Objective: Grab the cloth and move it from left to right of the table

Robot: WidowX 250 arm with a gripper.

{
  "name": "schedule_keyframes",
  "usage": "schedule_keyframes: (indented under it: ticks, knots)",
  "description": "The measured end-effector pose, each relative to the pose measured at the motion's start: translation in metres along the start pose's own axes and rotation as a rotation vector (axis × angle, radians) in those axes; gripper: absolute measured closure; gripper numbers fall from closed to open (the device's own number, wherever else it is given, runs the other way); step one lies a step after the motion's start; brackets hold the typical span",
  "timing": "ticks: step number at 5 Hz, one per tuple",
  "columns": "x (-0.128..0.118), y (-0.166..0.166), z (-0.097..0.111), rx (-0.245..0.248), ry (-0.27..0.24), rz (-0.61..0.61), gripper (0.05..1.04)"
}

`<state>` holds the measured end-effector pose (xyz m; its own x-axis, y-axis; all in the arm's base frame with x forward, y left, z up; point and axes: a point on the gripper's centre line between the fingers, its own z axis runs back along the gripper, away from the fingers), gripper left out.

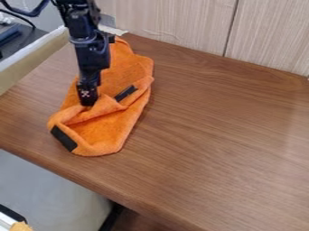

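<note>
Orange cloth (109,135) under my jaws, likely light, floppy; best pinched at raised fold (105,106) beside them. Spread or closed: can't tell.

My black arm (78,20) comes in from the top of the camera view, over on the left side. It leans a little on its way down. Below it, my wrist (92,52) points down, almost straight. My black gripper (88,102) hangs at the bottom, with its tip down low. There is a small pale mark on its dark front.
</note>
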<state>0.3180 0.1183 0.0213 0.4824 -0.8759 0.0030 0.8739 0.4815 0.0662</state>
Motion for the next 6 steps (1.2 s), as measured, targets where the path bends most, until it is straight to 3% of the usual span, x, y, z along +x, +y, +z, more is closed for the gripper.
schedule_keyframes:
  ticks: [2,4,6]
  knots:
    - [0.014,-0.011,0.001,0.000,-0.013,-0.040,0.083]
    - [0.075,-0.047,0.004,-0.033,-0.070,-0.161,0.083]
    - [0.125,-0.081,0.005,-0.051,-0.068,-0.285,0.083]
